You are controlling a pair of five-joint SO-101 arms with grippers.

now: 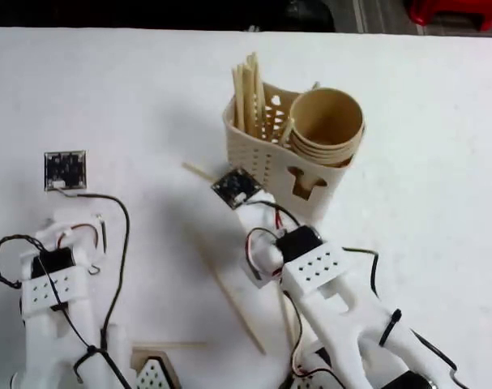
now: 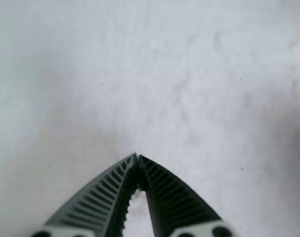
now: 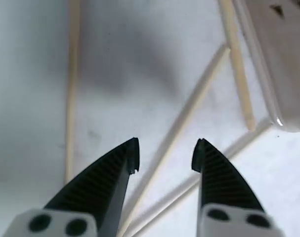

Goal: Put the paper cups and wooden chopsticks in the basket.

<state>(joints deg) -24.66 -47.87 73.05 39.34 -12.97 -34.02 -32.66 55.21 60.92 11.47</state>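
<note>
Left gripper (image 2: 138,157): the two ribbed fingers are together, tips meeting, with nothing between them; it hangs over bare white table (image 2: 154,74).

Right gripper (image 3: 166,149): fingers apart, nothing clamped; a diagonal chopstick (image 3: 189,112) lies on the table surface beneath the gap and runs on past the fingertips; a second chopstick (image 3: 70,89) lies to one side of the fingers, well apart from them; a third chopstick (image 3: 237,64) lies just beside the basket corner (image 3: 283,54).

In the high view, nearest the arm bases, a short chopstick (image 1: 171,345) lies flat on the table; a long chopstick (image 1: 233,304) lies at a slant between the two arms, nearer the right arm; further out, a chopstick end (image 1: 198,171) projects from beside the right arm's wrist board.

Beyond the right arm stands the basket (image 1: 266,166), cream and perforated; a chopstick bundle (image 1: 247,93) stands upright in one part of it, ends projecting above the rim; the paper cups (image 1: 327,121), nested in one stack, mouth upward, sit in the other part, beside the bundle.
</note>
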